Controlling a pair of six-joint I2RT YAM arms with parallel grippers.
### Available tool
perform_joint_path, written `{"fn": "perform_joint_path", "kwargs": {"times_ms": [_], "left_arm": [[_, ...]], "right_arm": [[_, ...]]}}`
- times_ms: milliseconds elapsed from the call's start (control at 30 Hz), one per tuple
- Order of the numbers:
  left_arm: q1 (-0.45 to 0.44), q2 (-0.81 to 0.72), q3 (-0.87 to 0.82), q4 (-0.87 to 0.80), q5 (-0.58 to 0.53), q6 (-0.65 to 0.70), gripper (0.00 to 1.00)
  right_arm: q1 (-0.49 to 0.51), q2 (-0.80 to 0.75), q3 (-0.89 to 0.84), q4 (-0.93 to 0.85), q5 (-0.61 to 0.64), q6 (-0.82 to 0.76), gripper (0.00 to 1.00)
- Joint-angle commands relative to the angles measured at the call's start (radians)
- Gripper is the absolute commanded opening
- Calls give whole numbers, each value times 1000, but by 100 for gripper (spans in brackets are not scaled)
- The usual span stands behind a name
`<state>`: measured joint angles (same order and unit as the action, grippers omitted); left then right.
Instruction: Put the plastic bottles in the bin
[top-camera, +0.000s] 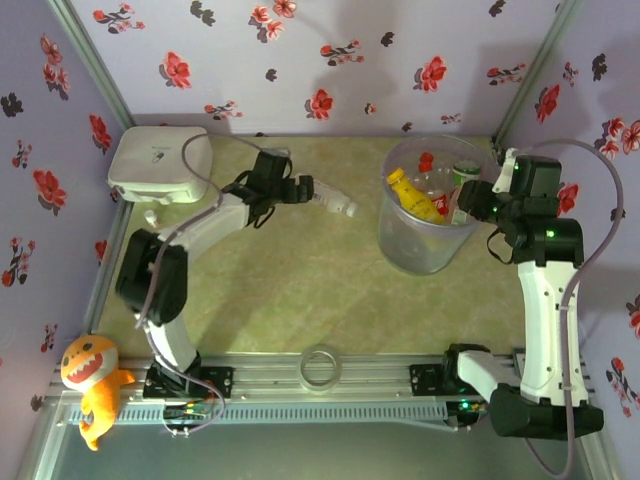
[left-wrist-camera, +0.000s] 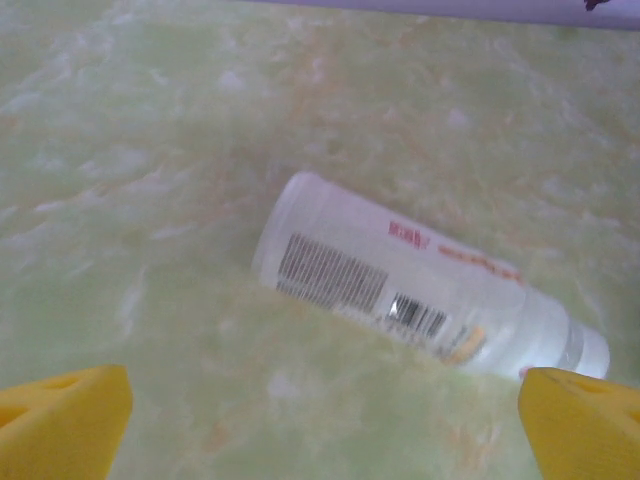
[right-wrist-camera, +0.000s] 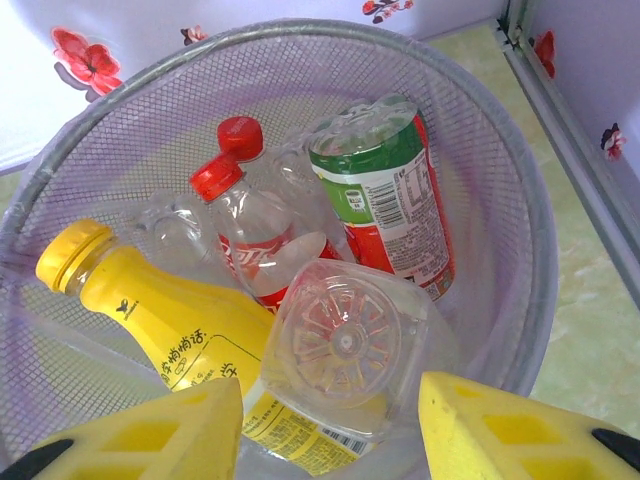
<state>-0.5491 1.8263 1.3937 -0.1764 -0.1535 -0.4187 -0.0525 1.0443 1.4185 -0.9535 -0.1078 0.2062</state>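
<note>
**A:** How far along was the job?

**B:** Nearly done, by my reading. The bin stood in the upper right of the top view and already held several bottles. In the right wrist view I could see a yellow bottle at lower left. A red-capped bottle lay at centre, with a second red cap just above it. A green-labelled bottle leaned at upper right, and a clear bottle lay with its base turned towards the camera.

**A:** And outside the bin?

**B:** I made out one bottle on the table, the lying bottle. It was white, on its side, and sat centre-right in the left wrist view. The tape ring at the bottom centre and the white box at upper left weren't part of the task.

**A:** What was the left gripper doing?

**B:** The left gripper was spread as wide as it went. Its yellow fingertips sat in the lower corners of its own view. The lying bottle was just ahead of them, untouched and not yet between them.

**A:** The right one?

**B:** The right gripper hung over the bin's mouth with its jaws partly apart. The clear bottle's base sat just beyond the fingertips. I couldn't tell whether they pinched it or it was simply lying in the pile.
</note>
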Motion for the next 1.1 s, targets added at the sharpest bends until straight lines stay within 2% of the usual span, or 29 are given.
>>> {"fn": "perform_joint_path", "kwargs": {"times_ms": [0, 167, 267, 367, 533, 800, 933, 1000, 1067], "left_arm": [[-11, 121, 138, 64, 9, 23, 100], [-14, 315, 365, 16, 52, 105, 99], [-14, 422, 504, -89, 57, 147, 99], [-15, 475, 550, -171, 47, 175, 99], [-15, 440, 438, -170, 10, 221, 94], [11, 256, 141, -116, -47, 239, 92], [28, 89, -46, 41, -12, 177, 89], [22, 67, -36, 69, 30, 143, 88], [7, 102, 48, 47, 41, 146, 90]], "right_arm": [[3, -19, 5, 5, -17, 18, 50], [3, -38, 13, -30, -6, 10, 50], [3, -46, 19, -40, -1, 10, 50], [4, -47, 24, -43, 2, 8, 50], [3, -46, 21, -33, 3, 7, 50], [4, -43, 9, -14, -3, 12, 50], [3, -42, -3, -2, -4, 14, 50], [3, -39, -18, 17, -8, 22, 50], [4, -38, -31, 34, -29, 41, 50]]}}
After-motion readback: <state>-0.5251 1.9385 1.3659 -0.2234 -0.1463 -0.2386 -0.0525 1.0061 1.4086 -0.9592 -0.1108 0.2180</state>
